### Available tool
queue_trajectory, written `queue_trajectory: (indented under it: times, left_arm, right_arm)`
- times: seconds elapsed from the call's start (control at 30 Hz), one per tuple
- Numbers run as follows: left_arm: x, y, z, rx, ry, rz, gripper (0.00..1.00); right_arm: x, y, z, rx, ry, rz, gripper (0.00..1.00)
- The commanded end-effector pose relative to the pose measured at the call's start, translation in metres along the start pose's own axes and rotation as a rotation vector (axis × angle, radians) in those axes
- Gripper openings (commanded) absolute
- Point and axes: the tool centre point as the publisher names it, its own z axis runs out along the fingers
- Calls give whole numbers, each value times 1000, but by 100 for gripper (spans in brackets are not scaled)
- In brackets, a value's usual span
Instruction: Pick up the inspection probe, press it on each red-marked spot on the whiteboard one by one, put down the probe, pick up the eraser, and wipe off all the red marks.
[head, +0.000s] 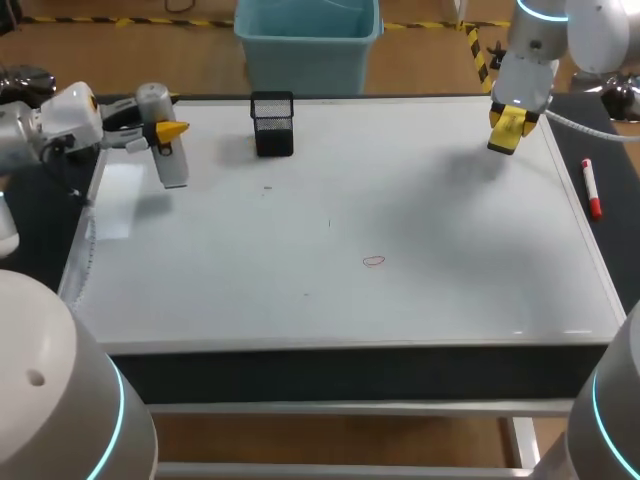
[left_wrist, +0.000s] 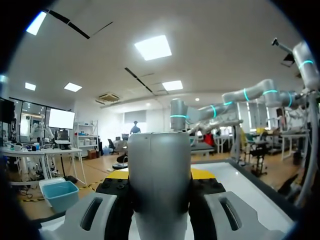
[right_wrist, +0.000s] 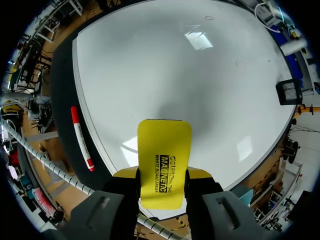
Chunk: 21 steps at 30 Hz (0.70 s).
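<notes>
**Q:** Where is the inspection probe (head: 166, 145), and how is it held?
**A:** It is a grey cylinder at the far left corner of the whiteboard (head: 330, 210). The left jaws are clamped on it, one yellow tip on each side. The left wrist view shows the probe (left_wrist: 160, 185) filling the gap between them.

**Q:** And the eraser (head: 510, 128)?
**A:** It is yellow and sits over the far right corner of the board. The right jaws are closed on its two long sides, and the eraser (right_wrist: 164, 167) sticks out ahead of the tips.

**Q:** What else is on the desk?
**A:** One small red mark (head: 374, 261) lies near the board's middle, well apart from both tools. A black mesh cup (head: 273, 123) stands at the far edge. A red marker (head: 591, 188) lies off the board, just beside its right edge.
</notes>
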Motion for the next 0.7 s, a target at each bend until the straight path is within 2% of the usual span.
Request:
queue_trajectory:
  times: [0.03,0.43,0.53,0.7]
  left_arm:
    - [-2,-2,-1,-1,9,-1,0]
    - [-2,-2,-1,-1,9,-1,0]
    - [-2,-2,-1,-1,9,-1,0]
    - [-2,-2,-1,-1,9,-1,0]
  right_arm:
    - [0,-1,-1,-1,5,-3,0]
    - [0,-1,-1,-1,5,-3,0]
    - [-6,13,-3,-18,-63,-56,0]
    - [-13,38,3,25,-27,-108,0]
